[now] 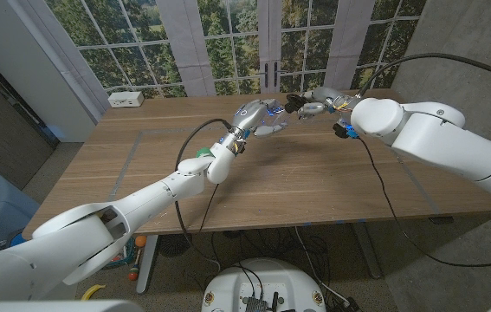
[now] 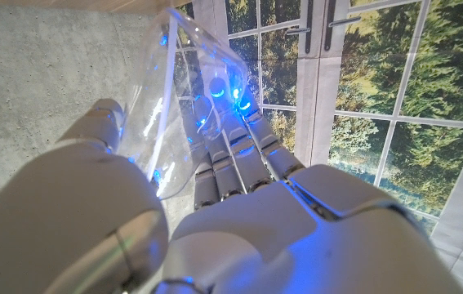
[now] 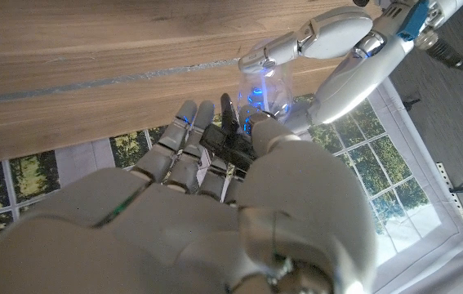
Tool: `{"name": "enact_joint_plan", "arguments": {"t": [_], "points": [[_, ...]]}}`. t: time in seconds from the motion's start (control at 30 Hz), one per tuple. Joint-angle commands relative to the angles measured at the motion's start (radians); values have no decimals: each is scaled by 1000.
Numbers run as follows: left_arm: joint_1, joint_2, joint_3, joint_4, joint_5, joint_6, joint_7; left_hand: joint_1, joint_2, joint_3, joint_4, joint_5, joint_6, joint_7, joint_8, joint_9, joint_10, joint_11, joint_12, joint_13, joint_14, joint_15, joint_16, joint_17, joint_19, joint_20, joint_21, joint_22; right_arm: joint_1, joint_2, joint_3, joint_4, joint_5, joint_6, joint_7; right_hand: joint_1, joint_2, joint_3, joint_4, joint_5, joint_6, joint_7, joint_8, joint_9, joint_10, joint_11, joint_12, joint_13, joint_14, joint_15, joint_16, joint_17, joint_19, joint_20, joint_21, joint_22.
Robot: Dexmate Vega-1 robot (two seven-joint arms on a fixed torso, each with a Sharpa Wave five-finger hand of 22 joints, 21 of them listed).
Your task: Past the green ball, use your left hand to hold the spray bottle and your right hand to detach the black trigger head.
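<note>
Holding the spray bottle [image 1: 257,116] steady is what matters most for this step: the left hand [image 1: 243,130] is gripping the clear body above the far middle of the table [image 1: 314,182], and it needs to resist any turning while the cap is worked loose. In the left wrist view the left hand's fingers [image 2: 235,151] are wrapping the transparent wall [image 2: 178,90], blue light glinting through it.

The right hand [image 1: 325,102] is closing around the black trigger head [image 3: 229,140], with the thumb on one side and the fingers [image 3: 184,131] on the other. A good move, I judge, is twisting about the neck's own axis rather than pulling sideways, which could tip the bottle in its grasp.

From the left hand, the trigger head is sitting at about two o'clock in the head view [image 1: 293,104], with the right hand directly beyond it. The green ball [image 1: 202,153] is lying on the table at about seven o'clock from the bottle, near the left forearm. Whether the head is already loosening, I cannot tell.
</note>
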State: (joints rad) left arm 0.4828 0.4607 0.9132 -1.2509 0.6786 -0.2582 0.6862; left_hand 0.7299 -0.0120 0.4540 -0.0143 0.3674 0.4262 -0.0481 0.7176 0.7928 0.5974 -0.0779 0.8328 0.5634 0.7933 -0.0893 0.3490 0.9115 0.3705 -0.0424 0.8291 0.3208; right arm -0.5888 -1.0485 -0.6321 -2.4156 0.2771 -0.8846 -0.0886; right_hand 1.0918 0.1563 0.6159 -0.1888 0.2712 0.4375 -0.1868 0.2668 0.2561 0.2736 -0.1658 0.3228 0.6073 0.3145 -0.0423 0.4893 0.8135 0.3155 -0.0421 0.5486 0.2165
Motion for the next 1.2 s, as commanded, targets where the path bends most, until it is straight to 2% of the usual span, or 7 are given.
{"name": "enact_joint_plan", "arguments": {"t": [0.03, 0.2, 0.3, 0.5, 0.6, 0.87, 1.2], "points": [[16, 7, -25, -15, -35, -17, -47, 172, 207, 127, 124, 5, 86, -81, 29, 1, 130, -124, 116, 526, 12, -139, -1, 7, -6, -62, 13, 1, -86, -8, 15, 10, -158, 125, -30, 29, -30, -33, 12, 5, -94, -31, -53, -12, -143, -17, -75, -23, -130, -114, -75, -22, -52, -5, 17, 1], [23, 8, -32, -18, -36, -15, -52, 171, 207, 127, 124, 5, 86, -81, 29, 1, 131, -124, 118, 529, 13, -139, -4, 9, -8, -62, 18, -1, -143, 5, 75, 38, -136, 180, -36, -72, -95, -181, 53, -39, -269, 11, -85, -28, -272, 50, -126, -61, -240, -25, -124, -36, -135, 54, 5, -20], [26, 9, -34, -20, -35, -14, -55, 171, 206, 127, 124, 5, 87, -80, 30, 1, 130, -125, 118, 531, 14, -139, -5, 10, -9, -63, 20, -2, -208, 33, 130, 60, -112, 237, -89, -176, -100, -261, 88, -76, -354, 131, -81, -30, -327, 115, -125, -83, -282, 24, -156, -56, -182, 90, -16, -28], [31, 10, -34, -23, -27, -8, -54, 171, 206, 127, 123, 6, 89, -77, 29, -3, 134, -125, 119, 532, 15, -139, -9, 13, -11, -63, 26, -5, -370, 140, 240, 119, -76, 429, -259, -368, -111, -358, 160, -98, -312, 189, -44, -30, -253, 154, -89, -100, -217, 42, -152, -80, -153, 132, -17, -28], [34, 8, -38, -25, -33, -5, -56, 171, 206, 127, 123, 6, 88, -78, 30, -1, 132, -125, 119, 533, 17, -139, -11, 15, -12, -62, 30, -8, -419, 181, 275, 145, -62, 507, -299, -426, -108, -387, 163, -95, -172, 216, 7, -26, -108, 174, -45, -110, -119, 39, -122, -94, -99, 145, -5, -28], [34, -1, -42, -14, -38, -8, -48, 171, 205, 126, 121, 7, 89, -77, 32, 1, 133, -124, 116, 532, 20, -139, -17, 22, -17, -61, 43, -15, -461, 251, 302, 140, -52, 500, -365, -523, -112, -432, 173, -94, 4, 260, 75, -3, 42, 205, 4, -98, 8, 44, -66, -83, -40, 158, 8, -26], [26, -9, -34, 3, -23, -6, -22, 171, 204, 126, 120, 8, 89, -79, 34, 2, 132, -124, 115, 534, 23, -139, -23, 28, -21, -61, 54, -22, -424, 341, 201, 47, -248, 177, -568, -592, -95, -461, 159, -89, 126, 298, 154, 44, 239, 230, 81, -47, 261, 35, 79, -4, 151, 165, 85, -16]]}}
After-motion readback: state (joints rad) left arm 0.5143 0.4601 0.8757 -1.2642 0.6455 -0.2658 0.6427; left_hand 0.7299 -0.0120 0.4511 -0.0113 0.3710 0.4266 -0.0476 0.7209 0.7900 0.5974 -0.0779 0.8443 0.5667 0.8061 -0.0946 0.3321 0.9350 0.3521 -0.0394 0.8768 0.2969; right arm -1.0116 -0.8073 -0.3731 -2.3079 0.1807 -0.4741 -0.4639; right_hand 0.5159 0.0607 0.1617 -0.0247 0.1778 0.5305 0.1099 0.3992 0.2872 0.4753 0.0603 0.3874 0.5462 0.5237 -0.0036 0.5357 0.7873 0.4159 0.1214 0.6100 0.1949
